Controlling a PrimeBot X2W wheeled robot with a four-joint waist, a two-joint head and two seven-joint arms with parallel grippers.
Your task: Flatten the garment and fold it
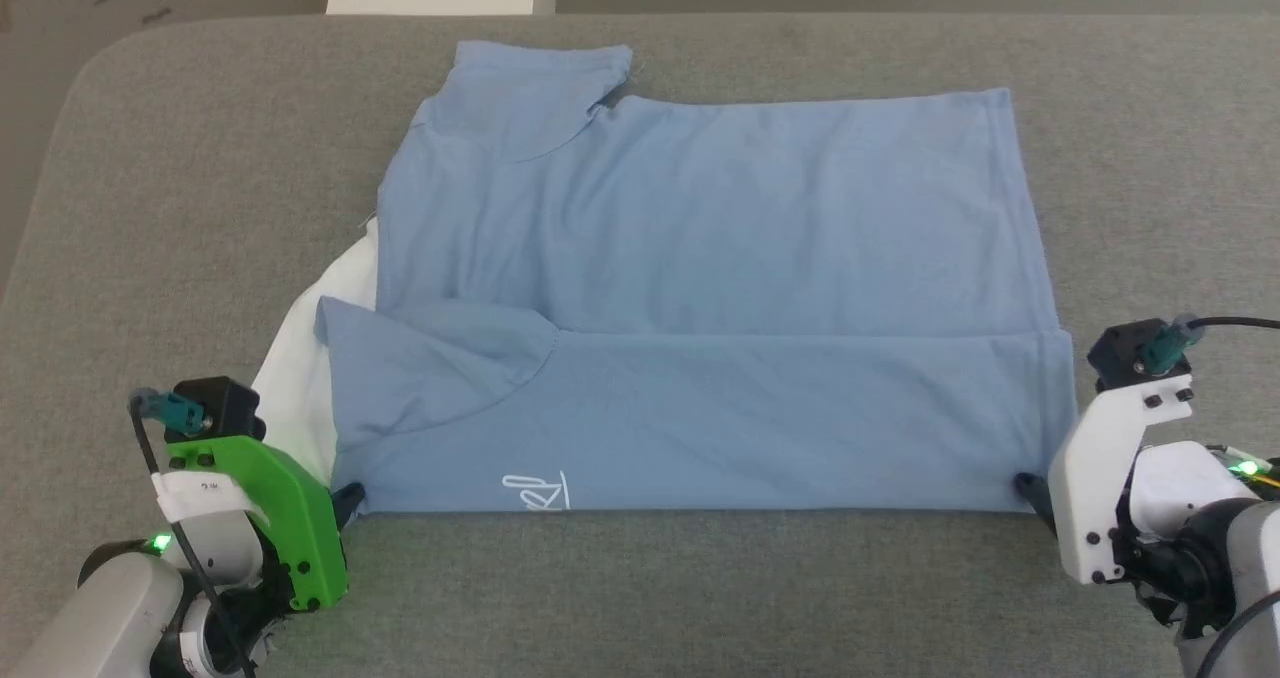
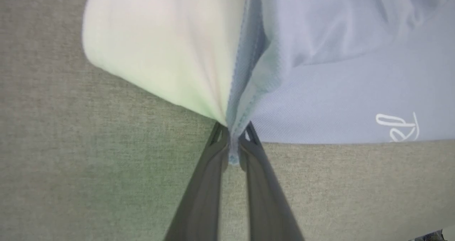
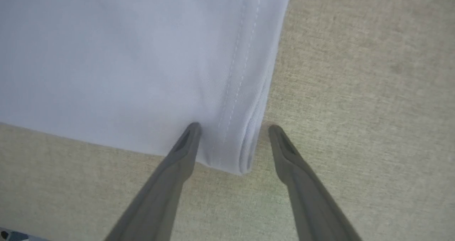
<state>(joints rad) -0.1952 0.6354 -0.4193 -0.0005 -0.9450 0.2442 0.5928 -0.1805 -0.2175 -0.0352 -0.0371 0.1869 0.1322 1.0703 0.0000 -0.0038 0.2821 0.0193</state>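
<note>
Nearest the camera, the left gripper (image 2: 233, 132) is pinched closed on the near left corner of the garment (image 1: 700, 258). The left wrist view makes this grip plain, with blue knit bunched between the fingers beside the white cloth (image 2: 153, 49). The right wrist view shows the right gripper (image 3: 233, 127) spread wide, straddling the double-stitched hem (image 3: 245, 74) at its near corner and gripping nothing. The head view takes in the whole garment lying on the grey table (image 1: 700, 598), long axis running left to right, collar leftward, hem rightward, near edge folded over. A white script logo (image 1: 535, 491) is cut off at the fold and cannot be read.
</note>
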